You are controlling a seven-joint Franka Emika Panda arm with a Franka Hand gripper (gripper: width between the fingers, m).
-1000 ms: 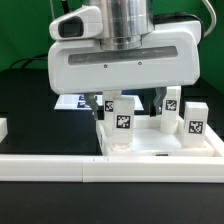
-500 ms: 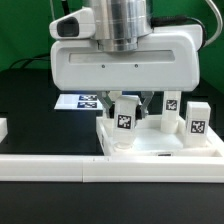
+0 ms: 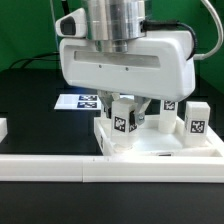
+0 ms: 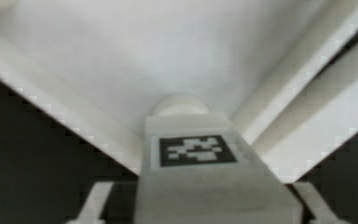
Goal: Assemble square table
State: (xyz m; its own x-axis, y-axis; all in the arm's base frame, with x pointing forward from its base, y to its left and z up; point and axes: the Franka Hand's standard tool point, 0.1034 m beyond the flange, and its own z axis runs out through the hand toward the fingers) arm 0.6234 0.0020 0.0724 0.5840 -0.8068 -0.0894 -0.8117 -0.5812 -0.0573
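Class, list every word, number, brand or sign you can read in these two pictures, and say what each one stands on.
No words, numbers or brand names can be read.
Held leg block: black-and-white square tag, a pattern, no text.
Leg block at the exterior view's right: same kind of tag, no text.
Marker board: tags only, partly hidden by the gripper.
Wrist view: the tag is blurred, a pattern only.

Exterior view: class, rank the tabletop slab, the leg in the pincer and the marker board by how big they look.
1. Tabletop slab, largest.
2. Marker board, though mostly hidden behind the arm, so unsure.
3. Leg in the pincer, smallest showing; nearer the camera than the board.
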